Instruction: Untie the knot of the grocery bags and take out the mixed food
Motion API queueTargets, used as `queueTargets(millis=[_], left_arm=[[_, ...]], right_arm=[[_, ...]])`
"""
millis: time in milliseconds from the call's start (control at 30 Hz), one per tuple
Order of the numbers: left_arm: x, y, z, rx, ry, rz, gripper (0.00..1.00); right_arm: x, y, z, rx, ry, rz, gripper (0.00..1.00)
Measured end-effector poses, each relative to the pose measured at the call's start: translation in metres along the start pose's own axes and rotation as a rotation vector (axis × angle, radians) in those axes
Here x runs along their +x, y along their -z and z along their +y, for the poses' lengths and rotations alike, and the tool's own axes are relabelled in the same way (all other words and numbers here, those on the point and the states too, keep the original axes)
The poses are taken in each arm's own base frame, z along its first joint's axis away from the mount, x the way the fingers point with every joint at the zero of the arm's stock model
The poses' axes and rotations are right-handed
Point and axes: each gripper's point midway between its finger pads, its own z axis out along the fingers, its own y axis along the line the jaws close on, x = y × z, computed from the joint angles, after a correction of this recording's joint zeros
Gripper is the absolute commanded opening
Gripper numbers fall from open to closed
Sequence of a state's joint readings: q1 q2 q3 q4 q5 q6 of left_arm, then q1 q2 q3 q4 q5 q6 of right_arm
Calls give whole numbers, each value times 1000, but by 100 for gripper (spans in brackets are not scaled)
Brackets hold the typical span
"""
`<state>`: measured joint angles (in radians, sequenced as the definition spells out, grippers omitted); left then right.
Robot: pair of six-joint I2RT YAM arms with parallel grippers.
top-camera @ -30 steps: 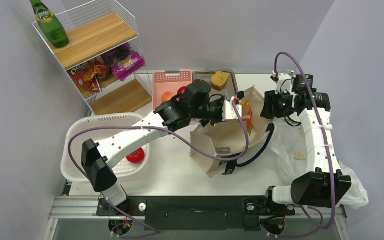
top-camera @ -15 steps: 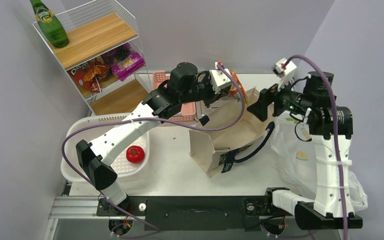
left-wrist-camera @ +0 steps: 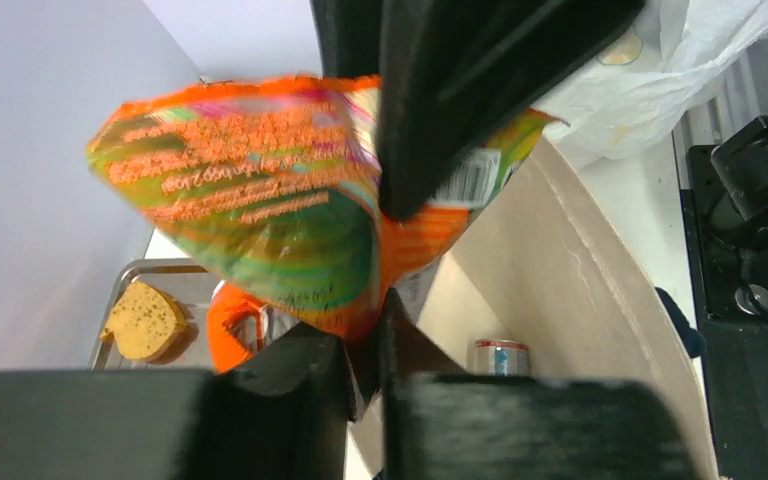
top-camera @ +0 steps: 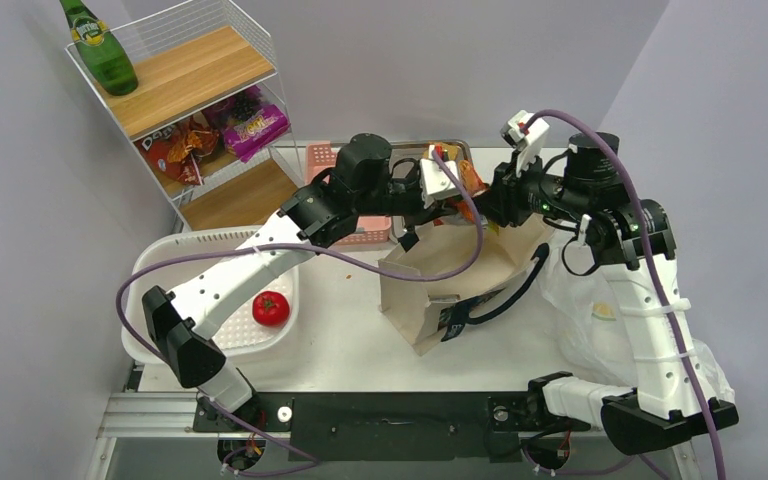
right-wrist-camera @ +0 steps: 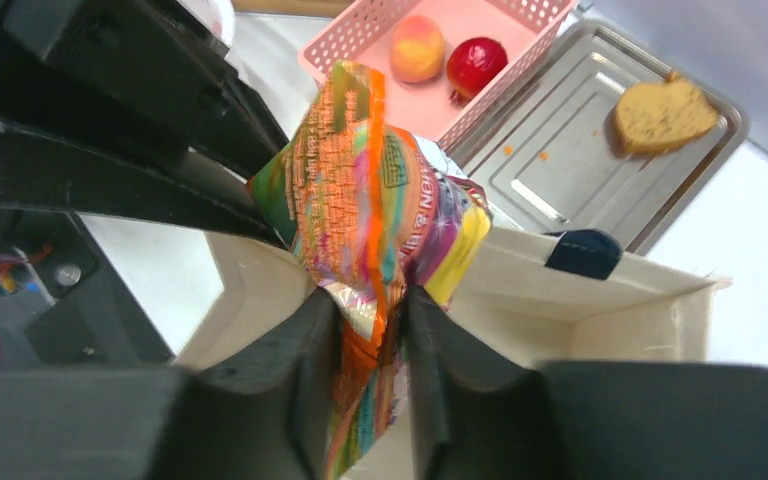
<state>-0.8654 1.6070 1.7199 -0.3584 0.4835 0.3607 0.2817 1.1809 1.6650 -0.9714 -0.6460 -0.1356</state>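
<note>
A red-orange crisp packet (top-camera: 466,177) with green print hangs above the open cream canvas tote (top-camera: 440,262). My left gripper (top-camera: 457,195) is shut on one edge of the packet (left-wrist-camera: 260,200), its fingertips (left-wrist-camera: 400,330) pinching the foil. My right gripper (top-camera: 490,196) comes from the other side, and its pads (right-wrist-camera: 320,330) press the packet's lower end (right-wrist-camera: 370,200). A silver can (left-wrist-camera: 500,357) stands inside the tote. The whitish plastic bag (top-camera: 600,330) lies crumpled at the right. A tomato (top-camera: 271,308) sits in the white tub (top-camera: 160,270).
A pink basket (right-wrist-camera: 520,25) behind the tote holds a peach (right-wrist-camera: 417,48) and a red fruit (right-wrist-camera: 476,62). A metal tray (right-wrist-camera: 560,170) carries a bread slice (right-wrist-camera: 660,115). A wire shelf rack (top-camera: 200,110) at back left holds a green bottle (top-camera: 100,50) and snack packets.
My left gripper lifted the crisp packet a little higher above the tote. My right arm swung left, opened its jaws and closed them round the packet.
</note>
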Motion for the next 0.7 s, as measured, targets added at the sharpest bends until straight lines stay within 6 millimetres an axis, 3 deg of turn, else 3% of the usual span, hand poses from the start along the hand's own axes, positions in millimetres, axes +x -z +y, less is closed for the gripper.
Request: queueTargets(millis=[33,100,167,267,367,467,567,700], left_arm=[[1,2,-1,2,3,6,39],[4,6,2,-6,8,14,61],[3,12,8,-20,25,8,68],[-5,32,22,-45,96,-22,70],[-5,73,55,-125,195,-70,71],[2,107,73,-178,250,-87,72],[0,113,67,-145,216,-87,72],[-9,98,32,-70,35,-6,72]], right_arm=[[0,-3,-1,-3,-1,1,0],[2,-5,-1,-2,-15,7,0],[3,-5,-1,-1,-19,9,0],[2,-5,0,-7,-27,7,0],[-3,-3,4,-23,-52,-15,0],[-13,1,10,-53,-58,-59,0],[-21,6,19,-88,-31,-97,0],[-23,8,28,-125,23,-104,0]])
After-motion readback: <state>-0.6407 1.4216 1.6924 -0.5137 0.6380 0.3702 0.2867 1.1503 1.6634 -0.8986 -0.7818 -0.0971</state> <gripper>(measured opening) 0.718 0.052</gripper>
